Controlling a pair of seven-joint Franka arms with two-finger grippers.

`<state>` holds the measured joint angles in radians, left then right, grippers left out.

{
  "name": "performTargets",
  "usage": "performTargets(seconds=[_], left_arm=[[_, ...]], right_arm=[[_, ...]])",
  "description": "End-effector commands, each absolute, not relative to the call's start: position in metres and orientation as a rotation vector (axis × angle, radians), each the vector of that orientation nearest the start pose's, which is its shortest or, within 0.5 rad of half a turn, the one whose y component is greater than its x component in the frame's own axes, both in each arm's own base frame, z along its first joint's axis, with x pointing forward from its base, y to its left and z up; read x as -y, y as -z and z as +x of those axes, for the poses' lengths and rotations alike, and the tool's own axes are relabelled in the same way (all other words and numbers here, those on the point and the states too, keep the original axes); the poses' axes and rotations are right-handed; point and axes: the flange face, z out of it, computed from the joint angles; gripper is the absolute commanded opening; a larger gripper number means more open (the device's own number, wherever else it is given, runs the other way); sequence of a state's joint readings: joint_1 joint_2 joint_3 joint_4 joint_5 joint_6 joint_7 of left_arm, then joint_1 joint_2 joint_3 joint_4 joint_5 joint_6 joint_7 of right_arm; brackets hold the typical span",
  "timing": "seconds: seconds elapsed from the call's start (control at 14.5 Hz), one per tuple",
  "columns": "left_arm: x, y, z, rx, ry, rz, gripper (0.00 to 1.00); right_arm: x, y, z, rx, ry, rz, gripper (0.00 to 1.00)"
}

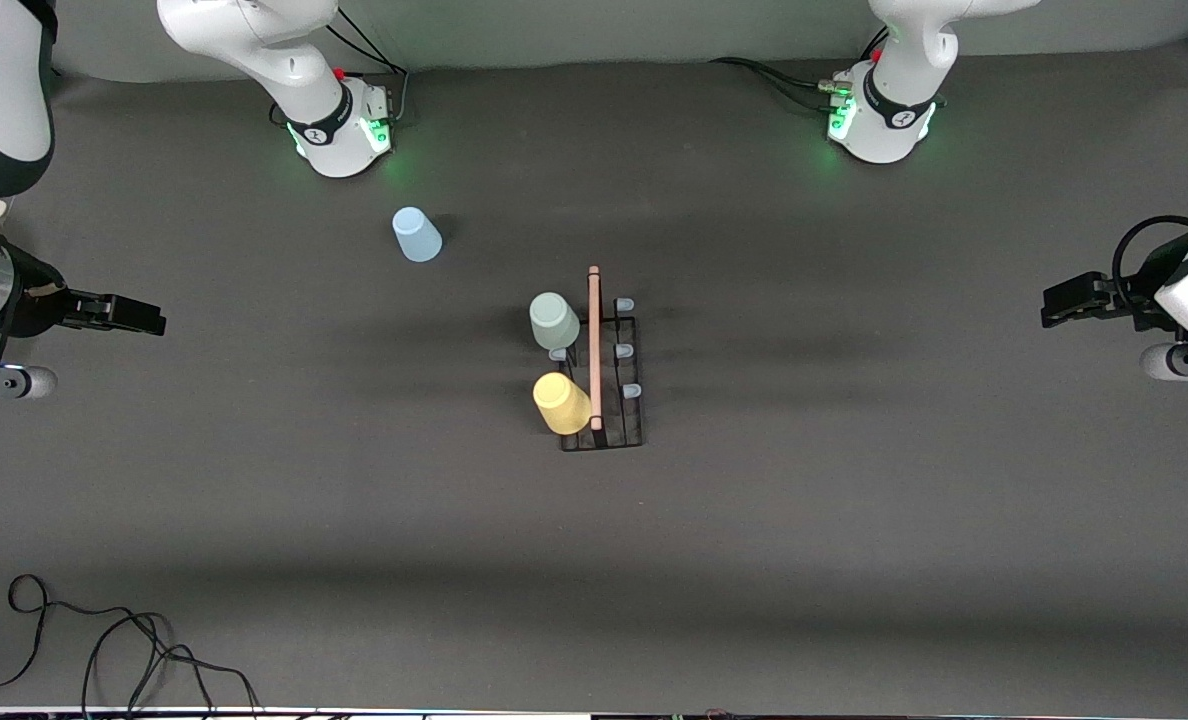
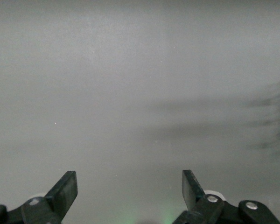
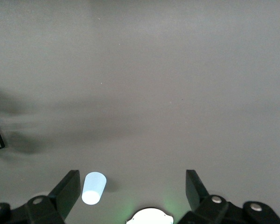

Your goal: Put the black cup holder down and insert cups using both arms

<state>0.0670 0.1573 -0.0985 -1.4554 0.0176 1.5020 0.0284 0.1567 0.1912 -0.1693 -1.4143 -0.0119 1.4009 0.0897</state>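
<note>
Black cup holder [image 1: 609, 385] holding grey-green cup [image 1: 554, 320] and yellow cup [image 1: 561, 403], left claw [image 2: 129, 189] spread, right claw [image 3: 133, 189] spread

No word, number or brand can be read anywhere here. The only marks are small pale emblems on the black joint bands just above the green-lit bases: one on the right arm's band [image 1: 326, 133] and one on the left arm's band [image 1: 900, 117]. Both are too small to make out as letters. The black cup holder [image 1: 602, 372] and the cups on and near it carry no print or labels, and the table [image 1: 854, 520] around the holder bears no signs or markings either.
</note>
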Motion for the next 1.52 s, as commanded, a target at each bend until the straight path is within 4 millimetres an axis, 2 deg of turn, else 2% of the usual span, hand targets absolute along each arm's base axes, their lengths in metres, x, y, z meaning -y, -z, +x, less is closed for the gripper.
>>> performTargets(seconds=[0.0,0.14,0.21,0.34,0.41,0.48,0.76,0.97,1.1,1.45], left_arm=[[0.018,-0.592,0.590,-0.087,-0.138,-3.121,1.00],[0.018,-0.592,0.590,-0.083,-0.137,-3.121,1.00],[0.017,-0.592,0.590,-0.080,-0.138,-3.121,1.00],[0.018,-0.592,0.590,-0.083,-0.133,-3.122,1.00],[0.018,-0.592,0.590,-0.083,-0.133,-3.123,1.00],[0.018,-0.592,0.590,-0.083,-0.133,-3.123,1.00],[0.018,-0.592,0.590,-0.083,-0.135,-3.123,1.00],[0.018,-0.592,0.590,-0.083,-0.133,-3.123,1.00],[0.018,-0.592,0.590,-0.083,-0.135,-3.123,1.00],[0.018,-0.592,0.590,-0.083,-0.135,-3.123,1.00]], right_arm=[[0.006,-0.587,0.579,-0.141,-0.283,-3.183,1.00],[0.022,-0.583,0.560,-0.144,-0.195,-3.177,1.00],[0.025,-0.579,0.550,-0.087,-0.140,-3.176,1.00],[0.035,-0.574,0.541,-0.042,-0.073,-3.176,1.00],[0.035,-0.576,0.542,-0.047,-0.061,-3.177,1.00],[0.026,-0.580,0.543,-0.035,-0.046,-3.179,1.00],[0.026,-0.598,0.561,-0.047,0.008,-3.181,1.00],[0.026,-0.597,0.561,-0.044,-0.004,-3.182,1.00],[0.026,-0.585,0.567,-0.039,-0.035,-3.180,1.00],[0.025,-0.583,0.567,-0.034,-0.041,-3.180,1.00]])
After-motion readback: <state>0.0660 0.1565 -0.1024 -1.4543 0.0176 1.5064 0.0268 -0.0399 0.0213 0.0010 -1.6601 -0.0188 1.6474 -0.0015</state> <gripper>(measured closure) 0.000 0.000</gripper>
